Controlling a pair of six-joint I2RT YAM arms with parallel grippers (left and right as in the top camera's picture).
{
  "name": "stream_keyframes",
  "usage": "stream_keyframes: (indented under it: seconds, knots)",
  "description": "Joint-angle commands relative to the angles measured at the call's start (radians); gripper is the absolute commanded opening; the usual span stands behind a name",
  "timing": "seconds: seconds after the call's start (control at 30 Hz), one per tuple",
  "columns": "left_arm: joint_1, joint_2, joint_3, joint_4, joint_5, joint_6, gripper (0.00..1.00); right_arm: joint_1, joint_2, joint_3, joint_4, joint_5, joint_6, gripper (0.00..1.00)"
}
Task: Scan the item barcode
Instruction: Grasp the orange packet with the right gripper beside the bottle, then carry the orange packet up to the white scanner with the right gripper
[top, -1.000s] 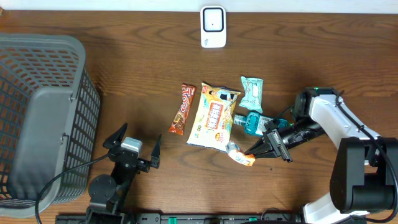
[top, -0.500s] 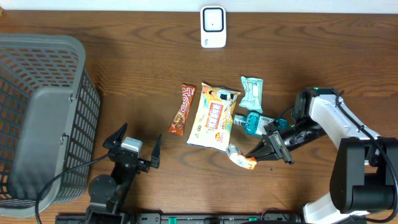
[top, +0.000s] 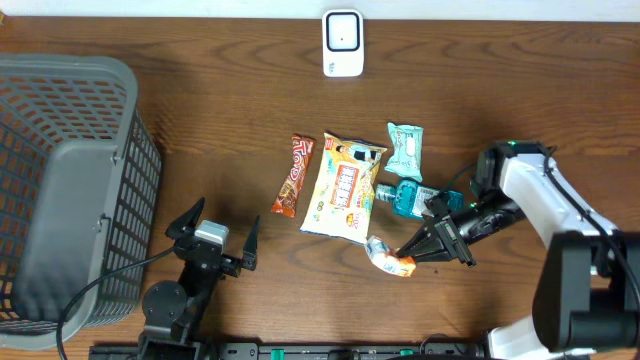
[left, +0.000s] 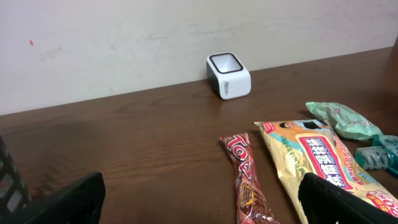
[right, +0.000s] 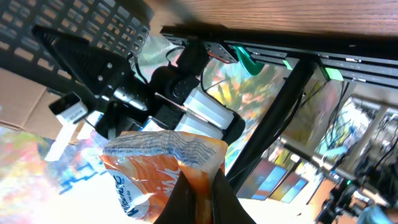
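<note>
Since a second ago the right pincer (top: 406, 252) has drawn the orange packet (top: 388, 257) slightly farther from the snack bag (top: 345, 185), toward the bench's (top: 200, 100) front edge; everything else lies as it did. Far left of the snack bag stands the grey basket (top: 60, 190), at the bench's left end. Between basket and bag, nearer the front edge, the left pincer (top: 228, 215) hangs well above the bench with its fingers spread wide, nothing between them. A red bar (top: 295, 175) lies just beside the bag's left edge, running roughly parallel to it. Well behind the bag, against the back edge, sits the white scanner (top: 343, 43), upright and facing the bench. Off the bag's upper right corner lies a teal packet (top: 405, 150), and just in front of that a blue bottle (top: 405, 197) lies on its side with its neck touching the bag's right edge. At the bag's lower right corner is the orange packet, pinched at one end by the right pincer, whose fingers are pressed together on the wrapper. Whether the packet touches the bench cannot be told.
</note>
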Motion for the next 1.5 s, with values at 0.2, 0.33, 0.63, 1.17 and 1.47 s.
stream_keyframes:
  seconds: [0.2, 0.33, 0.63, 1.17, 1.47]
  knots:
    - [-0.003, 0.000, -0.016, -0.034, 0.002, 0.010, 0.99, -0.002, -0.192, -0.001, -0.001, -0.011, 0.016, 0.01]
    - [-0.003, 0.000, -0.016, -0.034, 0.002, 0.010, 0.99, -0.002, -0.204, -0.001, 0.008, -0.010, 0.013, 0.01]
    - [-0.003, 0.000, -0.016, -0.034, 0.002, 0.010, 0.99, -0.006, -0.208, -0.001, 0.019, -0.022, 0.071, 0.02]
    - [-0.003, 0.000, -0.016, -0.034, 0.002, 0.010, 0.99, -0.009, -0.631, 0.000, 0.480, 0.184, 0.328, 0.01]
    - [-0.003, 0.000, -0.016, -0.034, 0.002, 0.010, 0.99, 0.060, -0.676, -0.001, 1.112, 0.655, 0.254, 0.01]
